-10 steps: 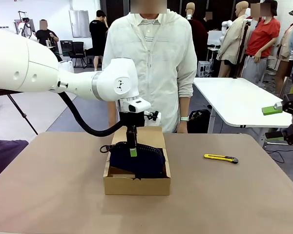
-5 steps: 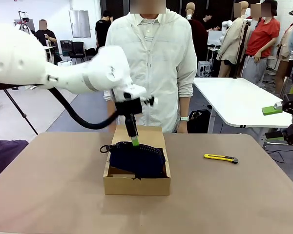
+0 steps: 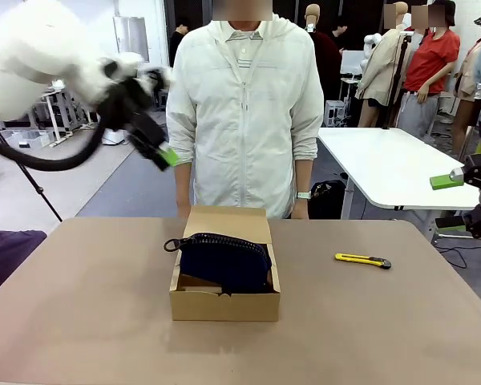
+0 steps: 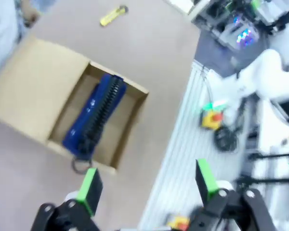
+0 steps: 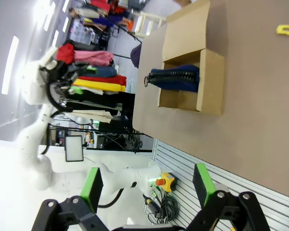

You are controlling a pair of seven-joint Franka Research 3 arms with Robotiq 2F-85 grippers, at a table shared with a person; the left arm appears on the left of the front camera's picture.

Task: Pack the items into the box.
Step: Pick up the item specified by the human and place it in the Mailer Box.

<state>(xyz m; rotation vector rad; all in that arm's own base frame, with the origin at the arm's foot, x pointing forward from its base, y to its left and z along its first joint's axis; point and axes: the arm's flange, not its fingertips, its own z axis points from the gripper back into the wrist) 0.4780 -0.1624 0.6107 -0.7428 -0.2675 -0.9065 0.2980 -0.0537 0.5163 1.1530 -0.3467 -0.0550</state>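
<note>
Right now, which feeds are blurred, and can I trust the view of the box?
Front view: the left arm is motion-blurred, but the box and pouch are sharp. Left wrist view: soft all over, pouch readable. Right wrist view: crisp, rolled sideways, lights blown out upper left.

Brown box (image 3: 224,305); navy pouch (image 3: 224,263) w/ blk zipper (image 3: 221,238); yellow knife (image 3: 361,258), blk tip; tan table (image 3: 385,337); person's jacket (image 3: 248,120) off-white; left gripper (image 4: 148,180) pads (image 4: 90,190) green.

The small rectangular brown box (image 3: 224,305) is made of matt cardboard. The soft navy-blue oblong pouch (image 3: 223,261) is seen as cloth.
</note>
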